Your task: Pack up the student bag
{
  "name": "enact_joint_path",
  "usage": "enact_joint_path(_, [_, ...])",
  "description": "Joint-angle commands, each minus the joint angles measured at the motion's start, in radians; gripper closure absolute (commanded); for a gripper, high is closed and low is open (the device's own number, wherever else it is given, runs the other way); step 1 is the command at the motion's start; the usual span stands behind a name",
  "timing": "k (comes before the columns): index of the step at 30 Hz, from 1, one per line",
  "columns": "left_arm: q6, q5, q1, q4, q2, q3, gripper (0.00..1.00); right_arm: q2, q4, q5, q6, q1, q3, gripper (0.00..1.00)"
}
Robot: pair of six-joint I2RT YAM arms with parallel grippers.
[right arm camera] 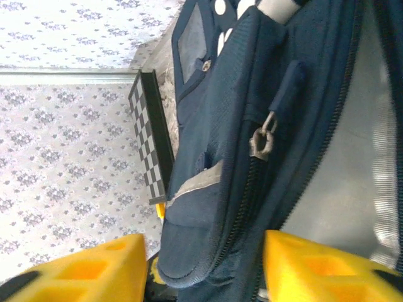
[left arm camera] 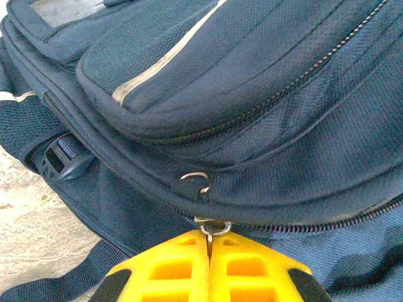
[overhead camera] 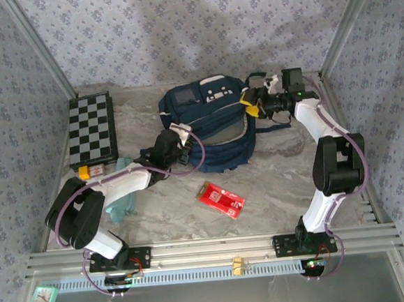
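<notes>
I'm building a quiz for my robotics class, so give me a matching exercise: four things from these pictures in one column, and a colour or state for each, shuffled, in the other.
Column one:
1. student bag
2. chessboard
3. packet
4. left gripper

Column two:
A. shut on a zipper pull
B. red
C. navy blue
D. black and white squares

Pairs: 1-C, 2-D, 3-B, 4-A

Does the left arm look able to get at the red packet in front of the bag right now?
Probably not yet: the left pincer is shut on the zipper pull of the bag. Once it lets go, the bare table toward the red packet looks free.
</notes>
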Motion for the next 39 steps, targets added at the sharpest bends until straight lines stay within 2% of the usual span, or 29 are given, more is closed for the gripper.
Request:
enact_joint_path(1, [-0.026,-0.001,-0.006,0.032,0.008,0.064,1.00,-0.085,0.126,0.057,0.076,0.080,-0.049,0.39])
enact_joint_path(6, [-0.021,0.005,-0.006,0.025,0.019,0.078,1.00,-0.118,0.148,0.232,0.133,0.183,-0.137,0.32])
enact_joint_path(15, [-0.030,0.005,-0.004,0.036,0.030,0.078,1.00,-0.106,0.272,0.342,0.230,0.294,-0.187,0.23])
enact_joint_path(18, [-0.035,0.007,-0.004,0.038,0.033,0.079,1.00,-0.114,0.311,0.413,0.289,0.351,-0.206,0.31])
enact_joint_path(19, [-0.035,0.005,-0.004,0.035,0.031,0.082,1.00,-0.124,0.308,0.443,0.299,0.363,-0.242,0.36])
enact_joint_path(22, [-0.029,-0.002,-0.004,0.026,0.025,0.079,1.00,-0.135,0.252,0.491,0.317,0.372,-0.254,0.60])
enact_joint_path(24, [-0.027,0.001,-0.005,0.012,0.023,0.078,1.00,-0.127,0.207,0.476,0.316,0.356,-0.249,0.82])
enact_joint_path(26, [-0.026,0.011,-0.010,-0.008,0.012,0.076,1.00,-0.131,0.206,0.443,0.304,0.332,-0.255,0.93])
enact_joint_path(29, [-0.009,-0.011,-0.045,-0.032,-0.020,0.055,1.00,-0.143,0.144,0.379,0.225,0.283,-0.224,1.00])
enact_joint_path(33, [0.004,-0.115,-0.088,-0.077,-0.045,0.025,1.00,-0.156,0.094,0.237,0.139,0.192,-0.176,1.00])
enact_joint_path(36, [0.019,-0.146,-0.076,-0.035,-0.052,-0.016,1.00,-0.146,0.009,0.150,0.065,0.133,-0.118,1.00])
enact_joint_path(39, [0.048,-0.143,-0.025,-0.022,-0.048,-0.013,1.00,-0.137,-0.043,0.094,0.019,0.089,-0.088,1.00])
